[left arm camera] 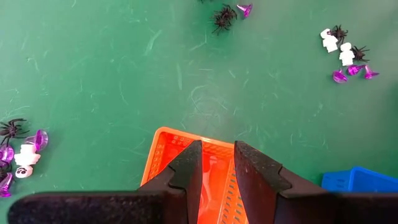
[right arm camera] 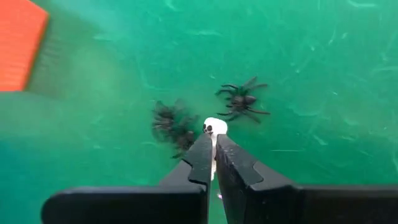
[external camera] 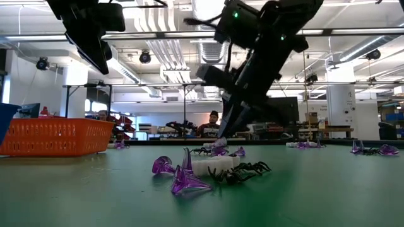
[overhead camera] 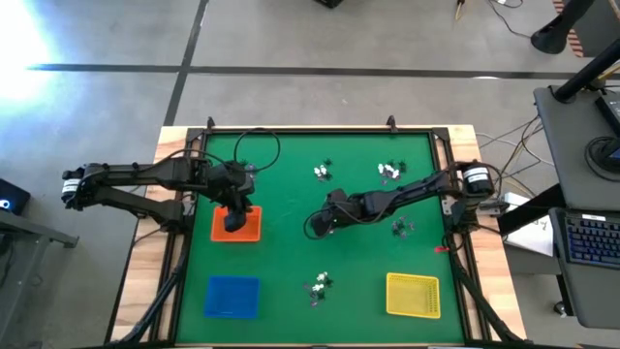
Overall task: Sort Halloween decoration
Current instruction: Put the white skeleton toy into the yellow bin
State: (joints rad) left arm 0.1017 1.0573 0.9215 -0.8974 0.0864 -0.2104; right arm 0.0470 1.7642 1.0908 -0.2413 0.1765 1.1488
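White skull [right arm camera: 215, 128] (right gripper [right arm camera: 214, 151] pinching)

white skull trinket [right arm camera: 216, 129]: lower part hidden between the right gripper [right arm camera: 214, 155] fingers
blurred spider [right arm camera: 173, 124]: at nine o'clock of skull
orange tray [right arm camera: 18, 43]: cut off at frame's edge

You are in a big open lab or workshop hall. In the low view, exposed ducts [external camera: 165, 47] and strip lights [external camera: 353, 31] run under a high ceiling, and workbenches [external camera: 309, 131] with monitors [external camera: 284, 113] stand behind the green table [external camera: 328, 189], where a person [external camera: 212, 123] sits. From above, you see a taped concrete floor [overhead camera: 291, 48], loose cables [overhead camera: 513, 136] and a side desk [overhead camera: 576, 194] with a keyboard [overhead camera: 591, 242] beside the rig.
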